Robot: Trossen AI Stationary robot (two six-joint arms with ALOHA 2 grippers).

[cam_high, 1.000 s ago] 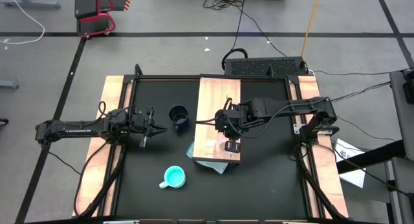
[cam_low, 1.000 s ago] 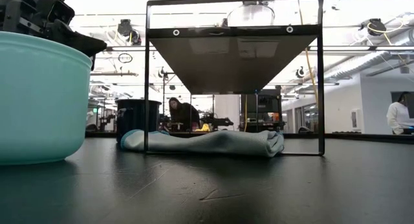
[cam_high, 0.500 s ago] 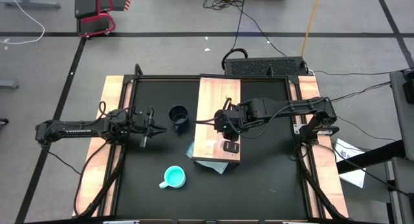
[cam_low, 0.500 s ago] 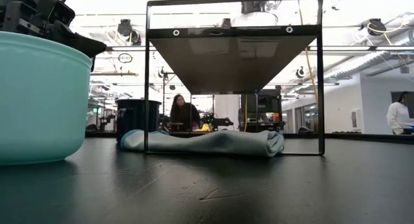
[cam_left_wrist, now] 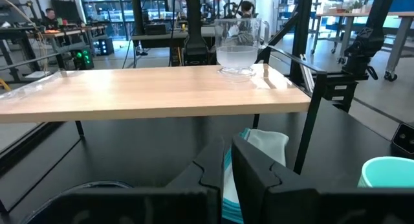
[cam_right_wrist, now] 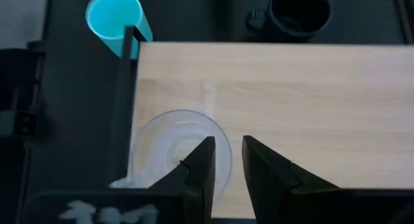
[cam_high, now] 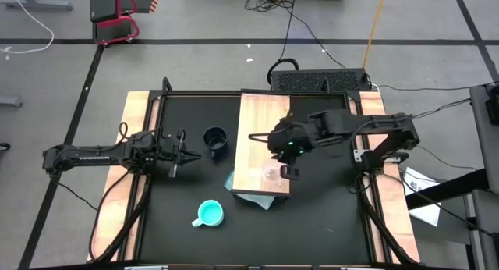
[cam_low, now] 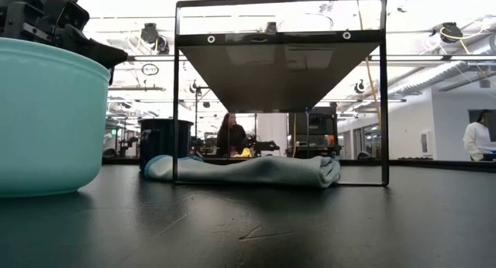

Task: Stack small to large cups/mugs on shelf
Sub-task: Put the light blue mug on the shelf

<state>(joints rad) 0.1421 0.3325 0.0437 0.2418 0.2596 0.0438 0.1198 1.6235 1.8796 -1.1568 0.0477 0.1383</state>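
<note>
The clear glass mug [cam_high: 271,173] stands upright on its base near the near end of the light-wood shelf [cam_high: 261,126]. It also shows in the left wrist view [cam_left_wrist: 238,46] and the right wrist view [cam_right_wrist: 174,146]. My right gripper [cam_high: 287,167] hovers above the mug, open and pointing down [cam_right_wrist: 228,149]. The navy mug [cam_high: 216,140] and the turquoise mug [cam_high: 210,214] stand on the black table. My left gripper [cam_high: 189,154] is shut and waits level, left of the navy mug.
A blue-grey cloth [cam_low: 248,171] lies on the table under the shelf's near end, sticking out at its edge [cam_high: 233,180]. The shelf stands on a dark metal frame [cam_low: 177,97]. Wooden strips [cam_high: 129,176] run along the table's sides. People show in the room beyond.
My right gripper has lowered the glass mug onto the shelf, then risen clear of it and drawn a little toward the table's right edge. The mug stays upright on the shelf's near end.
</note>
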